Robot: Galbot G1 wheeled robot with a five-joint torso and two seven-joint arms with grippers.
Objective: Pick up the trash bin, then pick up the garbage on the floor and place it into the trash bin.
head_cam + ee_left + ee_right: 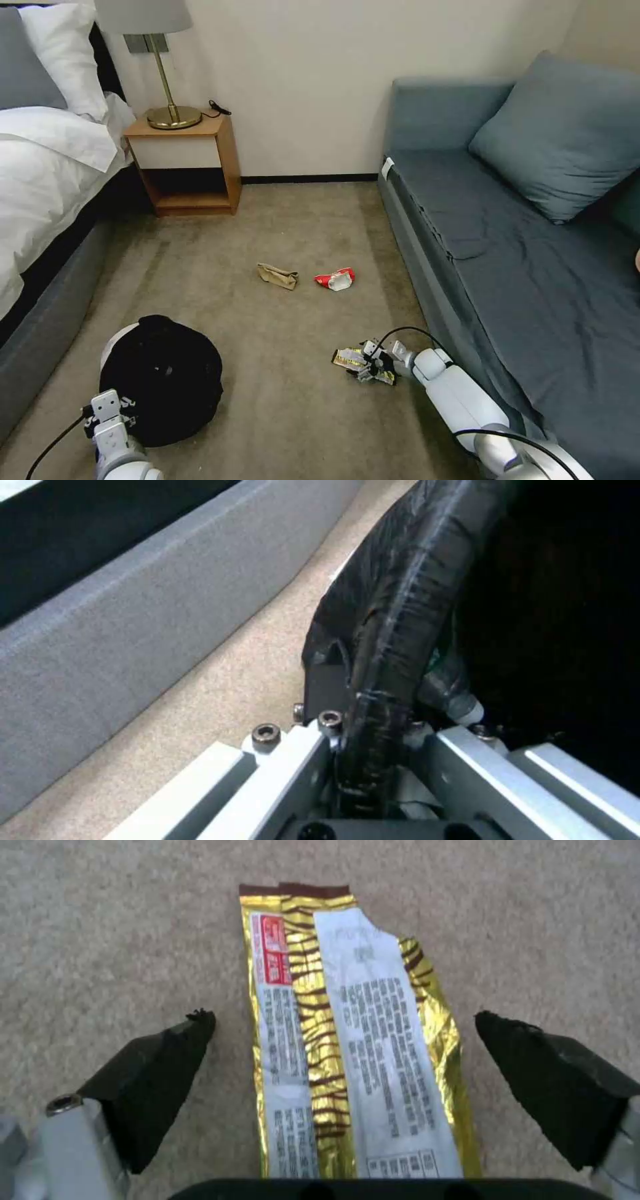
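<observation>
3 litter pcs on carpet (1 snack wrapper btwn right gripper wide fingers); left gripper fingers clamp trash bin rim.

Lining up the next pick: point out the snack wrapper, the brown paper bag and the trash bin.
snack wrapper (360, 1050): right wrist view, printed middle.
brown paper bag (277, 275): head view, crumpled middle.
trash bin (163, 380): head view, black liner.

I'm in a bedroom, hotel-like: a white-sheeted bed, a nightstand with brass lamp just beside it, a blue sofa across the carpet.
</observation>
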